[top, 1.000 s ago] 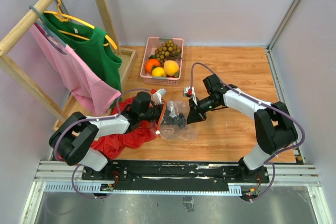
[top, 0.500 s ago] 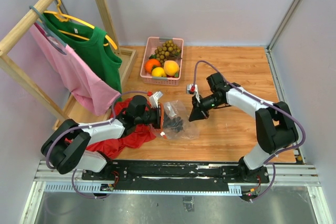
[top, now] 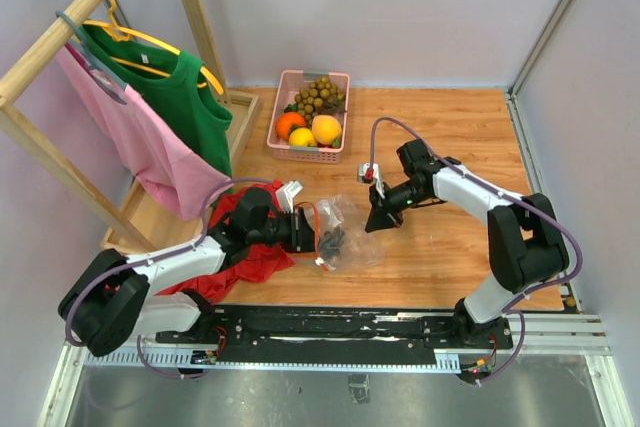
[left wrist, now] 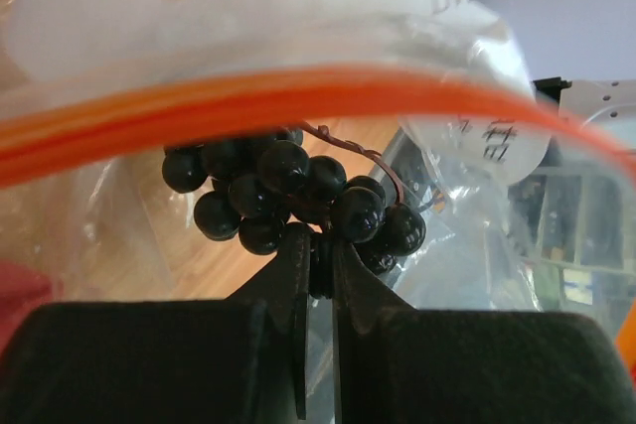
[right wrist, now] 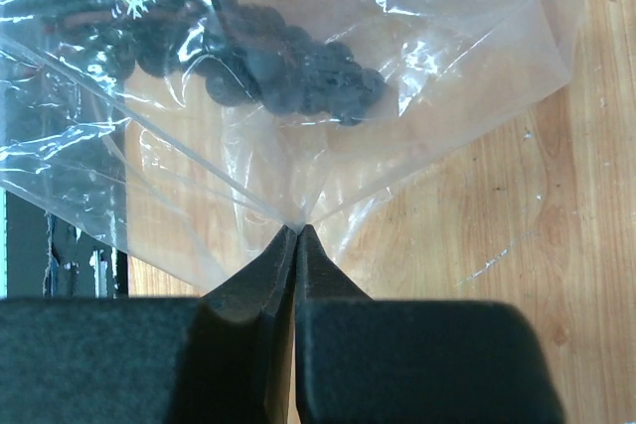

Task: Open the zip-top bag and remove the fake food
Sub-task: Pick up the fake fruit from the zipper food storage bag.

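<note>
Zip-top bag (top: 355,237) is getting stretched open, right gripper (right wrist: 296,233) pinching its plastic right at the fingertips, while left gripper (left wrist: 320,250), clamped on the dark purple bunch (left wrist: 283,181) just ahead of it, is backing away, so the fruit's probably coming out.

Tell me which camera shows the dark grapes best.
Left wrist view: the grapes sit centred and sharp inside the bag. The right wrist shows them dimmed through plastic; the top view, only a small dark patch.

Pale walls (top: 400,7) enclose the wooden table (top: 450,127), clothes rack (top: 60,35) at left.
</note>
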`<state>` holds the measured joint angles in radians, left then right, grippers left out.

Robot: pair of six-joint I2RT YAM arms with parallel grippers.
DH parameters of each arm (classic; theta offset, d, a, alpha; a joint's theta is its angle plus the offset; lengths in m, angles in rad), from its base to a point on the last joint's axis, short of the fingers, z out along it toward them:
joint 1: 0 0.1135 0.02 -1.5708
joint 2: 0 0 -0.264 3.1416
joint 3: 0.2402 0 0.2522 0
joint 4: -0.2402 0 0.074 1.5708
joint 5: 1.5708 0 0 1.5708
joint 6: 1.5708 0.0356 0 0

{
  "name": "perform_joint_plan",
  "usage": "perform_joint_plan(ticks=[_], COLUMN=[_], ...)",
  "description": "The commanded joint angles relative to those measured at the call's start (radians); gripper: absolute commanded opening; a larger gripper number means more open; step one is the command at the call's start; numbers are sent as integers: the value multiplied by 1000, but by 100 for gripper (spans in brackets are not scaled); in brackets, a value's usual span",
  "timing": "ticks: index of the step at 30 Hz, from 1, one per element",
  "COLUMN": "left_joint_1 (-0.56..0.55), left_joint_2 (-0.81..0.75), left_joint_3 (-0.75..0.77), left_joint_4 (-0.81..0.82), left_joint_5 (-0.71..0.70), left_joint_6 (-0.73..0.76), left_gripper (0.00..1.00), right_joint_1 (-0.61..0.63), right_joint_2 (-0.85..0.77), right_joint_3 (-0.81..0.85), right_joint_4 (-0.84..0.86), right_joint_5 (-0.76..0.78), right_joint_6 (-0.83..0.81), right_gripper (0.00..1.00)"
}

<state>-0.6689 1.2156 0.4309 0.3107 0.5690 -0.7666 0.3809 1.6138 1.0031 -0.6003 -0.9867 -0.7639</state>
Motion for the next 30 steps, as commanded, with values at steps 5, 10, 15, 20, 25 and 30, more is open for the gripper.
perform_joint_plan(ticks=[5,10,15,20,25,30], left_joint_1=[9,9,9,9,9,9], left_joint_2=[-62,-93,-119,-123,-128,-128], left_joint_3=[-55,-68,-96,-136,-146,-147], left_joint_4=[31,39,68,134,172,192], left_joint_5=[-15,0,-6,5,14,11], left_joint_6=[-25,-35,-60,-103,-128,-145], left_gripper=[0,0,0,0,0,0], right_joint_1=[-25,-36,-64,-68,-67,-68], right_joint_2=[-55,-72,-82,-113,-148,-184], right_joint_3=[-7,-24,-15,-21,-30,-34], right_joint_4=[-71,-70,-82,-101,-110,-149], right_joint_5=[42,96,101,66,24,-87], right_joint_6=[-131,-156,-170,-199,-220,-279], right_gripper=[1,1,1,3,5,29])
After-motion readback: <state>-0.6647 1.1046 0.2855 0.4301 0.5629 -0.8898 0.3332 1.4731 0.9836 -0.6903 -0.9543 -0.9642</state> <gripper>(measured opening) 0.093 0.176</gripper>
